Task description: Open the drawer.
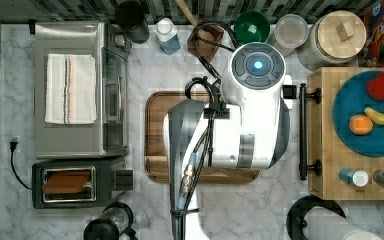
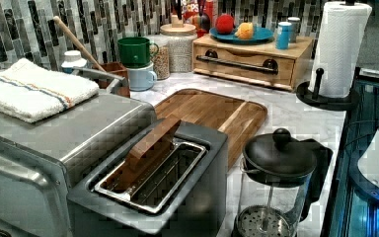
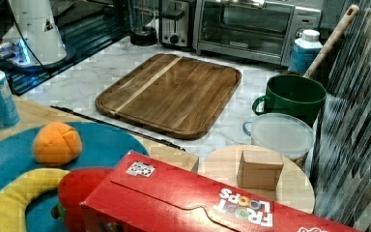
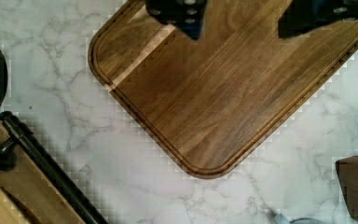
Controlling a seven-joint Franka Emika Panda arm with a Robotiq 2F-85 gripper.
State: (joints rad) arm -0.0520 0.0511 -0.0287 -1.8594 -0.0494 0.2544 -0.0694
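Light-wood drawer (image 2: 246, 61) sits shut at the top view's right, under a box carrying a blue plate (image 1: 367, 112). One drawer, one black bar handle (image 1: 303, 131), two mounts. End effector (image 4: 242, 21) hangs above the cutting board (image 4: 223, 93), fingers apart, holding nothing. In the top view the handle lies to the arm's right, off the board across bare marble surface (image 1: 280, 200), long axis top to bottom. My read: move right, close across the bar, then pull back left.
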